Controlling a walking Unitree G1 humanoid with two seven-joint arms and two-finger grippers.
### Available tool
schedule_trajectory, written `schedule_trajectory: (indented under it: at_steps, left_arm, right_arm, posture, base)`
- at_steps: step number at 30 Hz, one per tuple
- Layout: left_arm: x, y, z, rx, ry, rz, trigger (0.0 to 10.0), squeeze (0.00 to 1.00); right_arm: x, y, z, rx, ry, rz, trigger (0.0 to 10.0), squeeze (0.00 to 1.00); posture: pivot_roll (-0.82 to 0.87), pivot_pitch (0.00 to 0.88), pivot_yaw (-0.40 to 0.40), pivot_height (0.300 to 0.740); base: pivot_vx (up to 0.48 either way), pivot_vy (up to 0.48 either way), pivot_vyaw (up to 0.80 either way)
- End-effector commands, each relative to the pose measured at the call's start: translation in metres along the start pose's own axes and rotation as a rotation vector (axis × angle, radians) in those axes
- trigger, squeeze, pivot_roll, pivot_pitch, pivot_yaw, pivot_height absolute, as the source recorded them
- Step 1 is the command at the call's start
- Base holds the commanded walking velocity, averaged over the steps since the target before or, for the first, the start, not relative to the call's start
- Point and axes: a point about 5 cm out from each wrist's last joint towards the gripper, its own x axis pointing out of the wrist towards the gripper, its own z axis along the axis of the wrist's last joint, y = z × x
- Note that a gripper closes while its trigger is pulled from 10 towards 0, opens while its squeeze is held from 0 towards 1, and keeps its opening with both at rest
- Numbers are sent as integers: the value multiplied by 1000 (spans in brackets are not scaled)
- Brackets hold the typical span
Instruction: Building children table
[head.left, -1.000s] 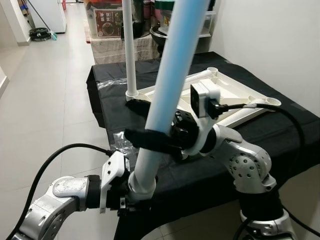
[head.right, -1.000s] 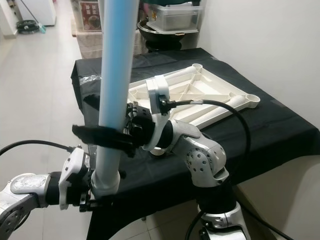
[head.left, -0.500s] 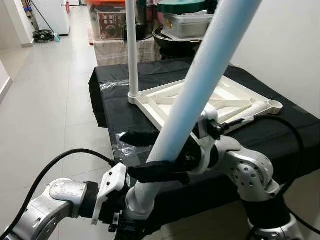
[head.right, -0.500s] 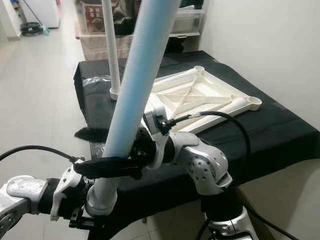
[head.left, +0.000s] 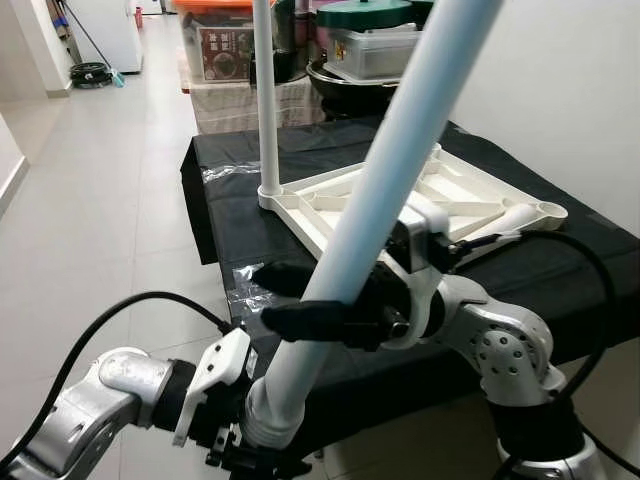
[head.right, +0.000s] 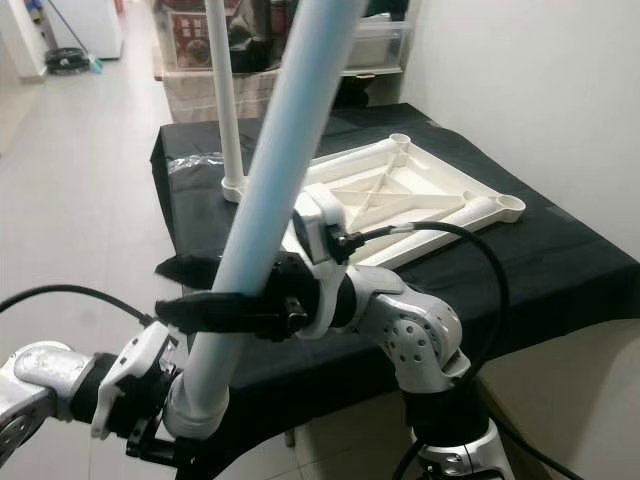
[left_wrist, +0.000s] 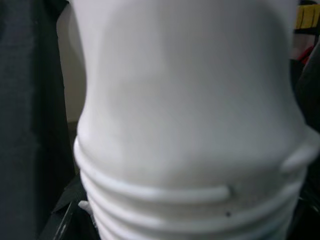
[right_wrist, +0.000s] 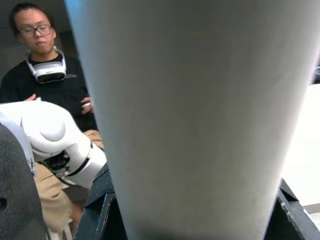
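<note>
Table: a black-draped table (head.left: 560, 290) stands ahead of the robot, against a pale wall, and carries the work.
Tabletop: the white children's tabletop (head.left: 400, 200) lies upside down on the cloth, ribs up, with round leg sockets at its corners.
Fitted leg: one white leg (head.left: 266, 90) stands upright in the far-left corner socket.
Loose leg: a second white leg (head.left: 390, 190) is held in the air in front of the table's near edge, slanting up and to the right, its threaded end (left_wrist: 200, 200) at the bottom, well apart from any socket.
Right pincer: the right pincer (head.right: 215, 290) pinches the loose leg partway up, one black finger on each side of the tube.
Left pincer: the left pincer (head.left: 250, 445) is at the leg's lower end; the wrist view is taken up by the threads, and whether its fingers press the leg cannot be told.
Person: a seated person (right_wrist: 45, 80) wearing a headset shows behind the leg in the right wrist view.
Step in hand: carrying the second leg toward the tabletop, by the look of it.
Next move: likely to turn the threaded end downward, line it up over a free corner socket, then lower and twist it home.
</note>
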Motion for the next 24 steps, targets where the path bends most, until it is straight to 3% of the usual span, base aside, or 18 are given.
schedule_trajectory:
  at_steps: [1, 2, 3, 4, 8, 10, 14, 17, 18, 19, 21, 22, 23, 24]
  left_arm:
    - [-9, 13, 0, 41, 26, 117, 10000, 0]
    - [-9, 17, 1, 56, 9, 147, 10000, 216]
    - [-9, 17, 1, 56, 9, 147, 10000, 216]
    - [-9, 22, 2, 67, -5, 188, 10000, 1000]
    - [-21, 32, 6, 107, -30, 330, 10000, 1000]
    - [-24, 33, 8, 110, -33, 348, 10000, 1000]
    - [-41, 23, 18, 134, -22, 398, 10000, 1000]
    - [-44, 19, 22, 138, -35, 409, 10000, 1000]
    - [-49, 15, 26, 148, -46, 438, 10000, 859]
    - [-55, 12, 29, 165, -62, 509, 10000, 0]
    - [-65, 11, 31, 186, -93, 639, 10000, 0]
    - [-65, 11, 31, 186, -93, 639, 10000, 0]
    - [-72, 16, 24, 172, -119, 803, 10000, 0]
    - [-72, 16, 24, 172, -119, 803, 10000, 0]
  right_arm:
    - [1, 7, -3, 67, -38, 57, 0, 0]
    - [2, 7, -4, 72, -42, 53, 0, 0]
    - [2, 7, -4, 72, -42, 53, 0, 0]
    - [2, 7, -5, 74, -45, 48, 0, 0]
    - [-3, -9, -3, 25, -59, -102, 0, 0]
    - [-7, -13, -1, 9, -54, -134, 0, 0]
    - [-34, -28, 4, -70, 29, -282, 0, 0]
    - [-41, -31, 6, -89, 47, -317, 0, 0]
    - [-49, -34, 8, -114, 74, -367, 0, 0]
    - [-62, -41, 11, -148, 116, -451, 0, 0]
    - [-79, -51, 16, -209, 179, -581, 0, 0]
    - [-79, -51, 16, -209, 179, -581, 0, 0]
    - [-93, -68, 23, -283, 203, -787, 0, 0]
    - [-93, -68, 23, -283, 203, -787, 0, 0]
  posture:
    - [39, 0, -48, 740]
    - [39, 0, -48, 740]
    - [39, 0, -48, 740]
    - [39, 0, -48, 740]
    - [37, 0, -47, 740]
    - [37, 0, -47, 740]
    - [48, 0, -60, 740]
    - [52, 0, -65, 740]
    - [57, 0, -69, 740]
    - [63, 0, -75, 740]
    - [72, 0, -84, 740]
    - [72, 0, -84, 740]
    - [72, 0, -84, 740]
    - [72, 0, -84, 740]
  base:
    - [0, 0, 0]
    - [0, 0, 0]
    - [0, 0, 0]
    - [0, 0, 0]
    - [0, 0, 0]
    - [0, 0, 0]
    - [0, 0, 0]
    - [0, 0, 0]
    - [0, 0, 0]
    - [0, 0, 0]
    - [0, 0, 0]
    - [0, 0, 0]
    - [0, 0, 0]
    - [0, 0, 0]
